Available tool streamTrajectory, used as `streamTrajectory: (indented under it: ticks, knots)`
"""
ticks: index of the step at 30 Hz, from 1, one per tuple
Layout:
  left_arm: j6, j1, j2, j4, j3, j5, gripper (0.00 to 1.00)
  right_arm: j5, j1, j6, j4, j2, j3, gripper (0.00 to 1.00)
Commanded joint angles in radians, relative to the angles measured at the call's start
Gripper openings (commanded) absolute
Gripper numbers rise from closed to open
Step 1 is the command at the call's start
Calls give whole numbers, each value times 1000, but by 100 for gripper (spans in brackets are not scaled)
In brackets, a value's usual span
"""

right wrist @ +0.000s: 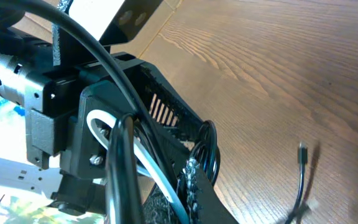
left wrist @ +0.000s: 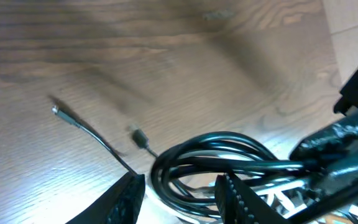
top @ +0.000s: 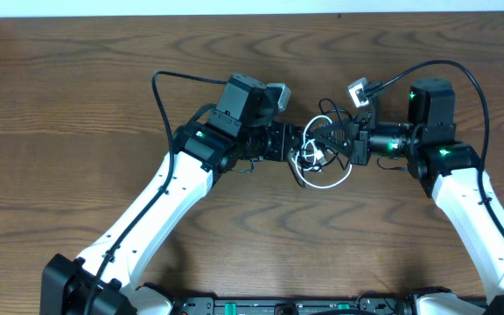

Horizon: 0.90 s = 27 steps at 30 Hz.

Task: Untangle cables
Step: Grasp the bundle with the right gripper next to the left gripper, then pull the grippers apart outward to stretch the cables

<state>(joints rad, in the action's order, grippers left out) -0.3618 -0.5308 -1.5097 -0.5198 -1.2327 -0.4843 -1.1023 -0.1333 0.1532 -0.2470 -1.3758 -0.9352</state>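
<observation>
The cables (top: 322,150) hang in a tangle above the table's middle, between my two grippers. A white cable (top: 326,184) loops out toward the near side. My left gripper (top: 303,144) is open, and in the left wrist view its fingers (left wrist: 126,199) stand on either side of a coil of black cable (left wrist: 210,148). Two black ends with small plugs (left wrist: 58,111) trail off to the left of that coil. My right gripper (right wrist: 188,186) is shut on the white cable (right wrist: 160,186), with black loops (right wrist: 208,149) bunched against its fingers. A loose black plug (right wrist: 302,152) hangs over the wood to the right.
The wooden table (top: 77,105) runs to a pale back edge (top: 234,10). Thick black cords (top: 160,96) fixed to the arms arch above both wrists. The left arm (top: 147,210) and the right arm (top: 475,210) reach in from the near corners.
</observation>
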Motion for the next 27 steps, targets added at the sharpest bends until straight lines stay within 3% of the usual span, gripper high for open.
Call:
streamTrajectory:
  ticks: [1,13,17,23,27]
  knots:
    - [17,4,-6,-3,8,40,42,-42,2,11,5,0,-16,1]
    - [11,1,-31,42,37,31,41,-42,2,15,5,0,-16,1]
    - [9,2,-34,58,37,21,9,-32,2,18,4,0,-16,1]
    - [10,5,-33,50,37,26,7,97,2,18,-59,0,-16,8]
    - [14,25,-31,27,37,35,7,344,2,19,-171,0,-16,7]
